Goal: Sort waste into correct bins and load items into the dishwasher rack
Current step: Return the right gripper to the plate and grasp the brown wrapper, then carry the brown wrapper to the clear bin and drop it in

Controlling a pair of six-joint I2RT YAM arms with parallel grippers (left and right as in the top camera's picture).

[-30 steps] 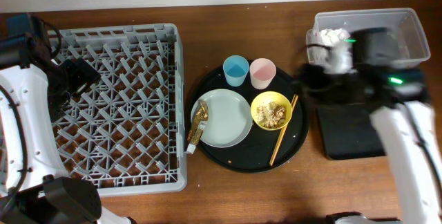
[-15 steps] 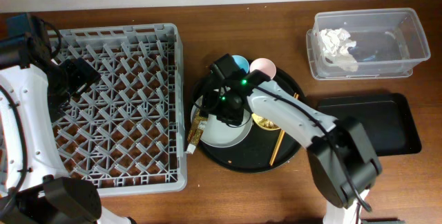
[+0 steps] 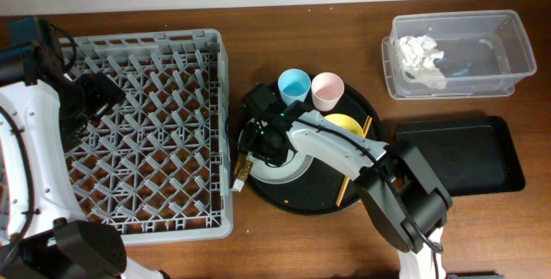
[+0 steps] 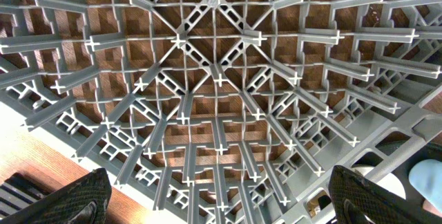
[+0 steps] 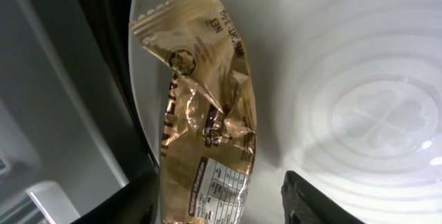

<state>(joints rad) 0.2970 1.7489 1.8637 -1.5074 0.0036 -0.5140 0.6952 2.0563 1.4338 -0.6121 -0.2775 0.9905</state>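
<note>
1 wrapper (image 5: pixel 207 134) across plate (image 5: pixel 345 79) rim, rack (image 3: pixel 224 141) just beside

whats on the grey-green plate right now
A gold-brown snack wrapper lies on the left rim of the plate, overhanging the round black tray. The rest shown is bare. Overhead, the right arm covers part of it; anything under the wrapper is hidden.
</note>
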